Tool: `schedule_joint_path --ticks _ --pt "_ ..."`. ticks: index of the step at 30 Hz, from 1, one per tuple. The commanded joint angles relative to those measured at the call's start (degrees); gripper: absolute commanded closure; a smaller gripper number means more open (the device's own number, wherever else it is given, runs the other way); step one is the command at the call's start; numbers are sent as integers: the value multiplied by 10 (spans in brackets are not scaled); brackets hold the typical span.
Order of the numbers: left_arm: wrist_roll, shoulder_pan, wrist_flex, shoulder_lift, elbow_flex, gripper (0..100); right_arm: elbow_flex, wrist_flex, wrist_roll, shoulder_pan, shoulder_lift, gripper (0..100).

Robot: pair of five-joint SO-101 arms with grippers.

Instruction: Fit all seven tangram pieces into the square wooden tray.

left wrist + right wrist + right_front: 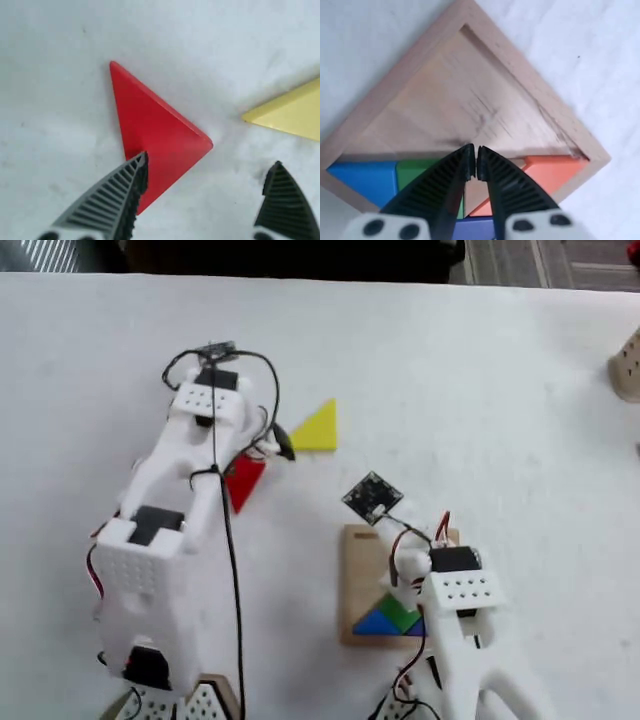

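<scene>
A red triangle [155, 135] lies flat on the white table, and my left gripper [210, 161] hangs open over it, its grey finger above the red piece and its black finger off to the side. A yellow triangle [295, 112] lies close beside it. In the high view the red triangle [245, 480] and the yellow triangle [318, 427] sit left of centre. The square wooden tray [530, 65] holds blue [362, 177], green [412, 172] and orange [552, 167] pieces along one side, the other part being bare wood. My right gripper [473, 152] is shut, holding nothing, just above the tray.
The tray [352, 580] lies near the table's front, partly under the right arm. A tan pegged object [627, 365] stands at the right edge. Open white table spreads between the loose triangles and the tray and towards the back.
</scene>
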Motion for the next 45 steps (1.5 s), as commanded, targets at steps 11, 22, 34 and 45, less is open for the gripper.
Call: schedule_joint_path --ticks 11,22,34,45 --pt "-7 -33 8 23 2 646 -3 -9 8 1 -2 978" --pt "-7 -33 -4 24 17 646 -3 -9 8 1 -2 978" --pt "-24 -30 -11 19 18 647 -3 -9 6 1 -2 978" --pt "-41 0 5 -51 8 646 -2 -9 7 1 -2 978"
